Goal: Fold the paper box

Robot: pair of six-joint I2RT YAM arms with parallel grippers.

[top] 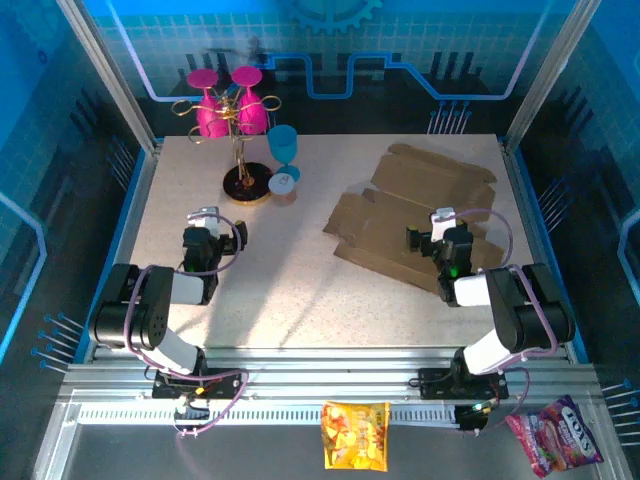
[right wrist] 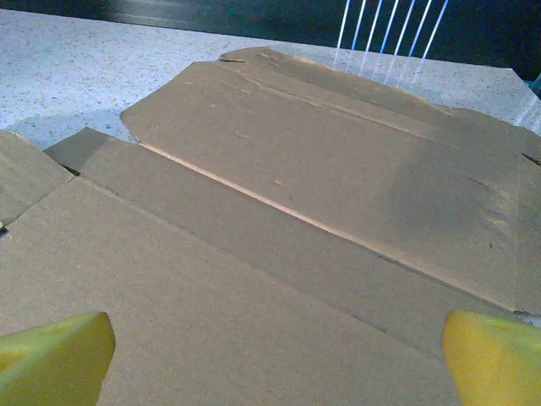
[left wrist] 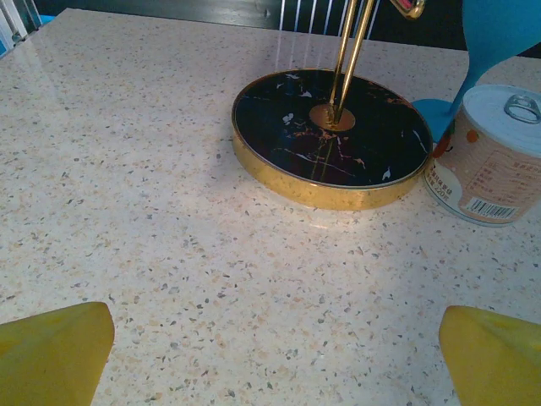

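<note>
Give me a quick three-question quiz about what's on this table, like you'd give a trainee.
1. True or false: the paper box is already folded up into shape.
2. What stands beside the glass rack's round base? A) a tin can B) a book C) a banana
3. Which gripper is over the paper box, and how do its jaws stand?
Key: 1 false, it lies flat. 2 A. 3 The right gripper, jaws open.
</note>
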